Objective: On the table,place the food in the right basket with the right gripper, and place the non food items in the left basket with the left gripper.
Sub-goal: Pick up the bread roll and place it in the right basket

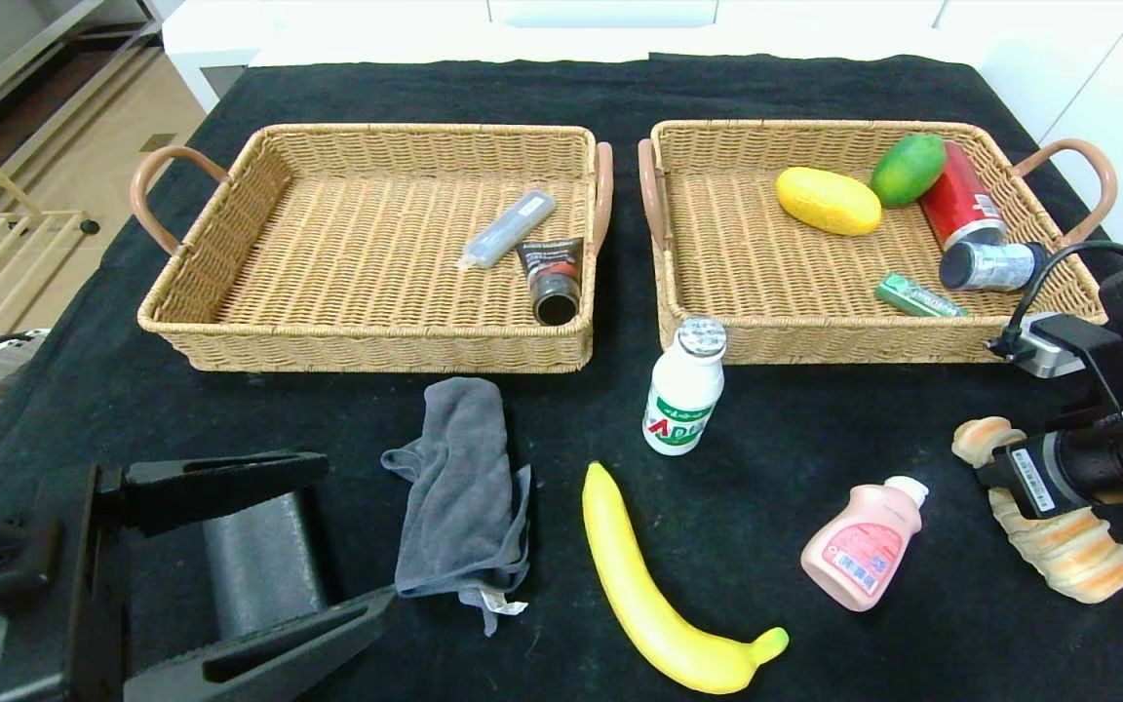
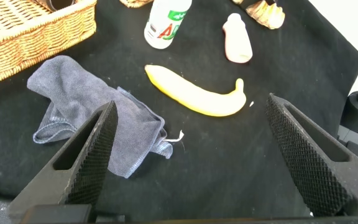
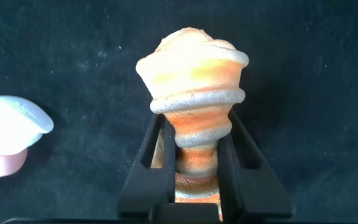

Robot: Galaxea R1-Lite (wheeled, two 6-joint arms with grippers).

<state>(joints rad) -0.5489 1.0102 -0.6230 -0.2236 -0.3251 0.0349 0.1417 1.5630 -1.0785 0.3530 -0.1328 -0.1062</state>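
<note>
My right gripper (image 1: 1010, 476) is shut on a spiral bread roll (image 1: 1068, 558) at the table's right front; in the right wrist view the fingers (image 3: 157, 155) clamp the roll (image 3: 194, 74) on both sides. My left gripper (image 1: 357, 531) is open and empty at the front left, beside a grey cloth (image 1: 464, 487). In the left wrist view the gripper (image 2: 191, 109) frames the cloth (image 2: 86, 112) and the banana (image 2: 194, 93). A banana (image 1: 654, 585), a white drink bottle (image 1: 683, 390) and a pink bottle (image 1: 864, 546) lie on the black table.
The left basket (image 1: 230, 322) holds a grey tube (image 1: 508, 229) and a black tube (image 1: 552, 278). The right basket (image 1: 815, 341) holds a yellow fruit (image 1: 828, 201), a green fruit (image 1: 908, 168), a red can (image 1: 961, 198), a silver can (image 1: 990, 265) and a green pack (image 1: 917, 295).
</note>
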